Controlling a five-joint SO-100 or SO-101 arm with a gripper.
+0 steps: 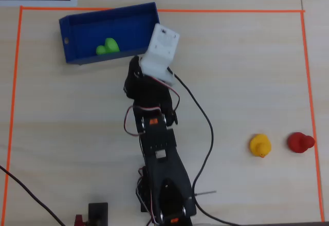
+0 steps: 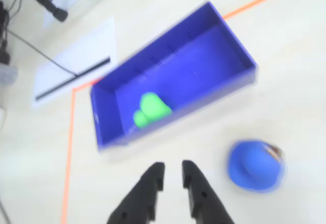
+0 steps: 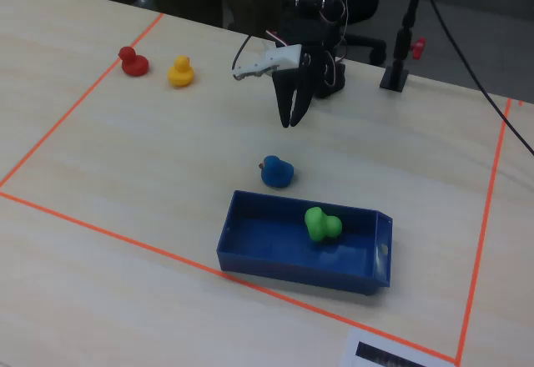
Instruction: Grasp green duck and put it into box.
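The table (image 3: 125, 150), pale wood grain bounded by orange tape (image 3: 108, 235), filled every view; beyond it, at the top of the fixed view, stood dark stands and cables. The box (image 1: 82, 26) lay in the upper left of the overhead view, and the black arm (image 1: 159, 154) rose from the bottom centre. The gripper (image 3: 290, 119) hung above the table at the upper centre of the fixed view, empty, its jaws only a narrow gap apart. A blue duck (image 3: 276, 172) sat just outside the box wall. A yellow duck (image 1: 260, 145) and a red duck (image 1: 299, 142) stood at the right of the overhead view. The green duck (image 3: 321, 223) rested on the box floor. It looked light, smooth and probably squeezable; its rounded body would give the best hold.
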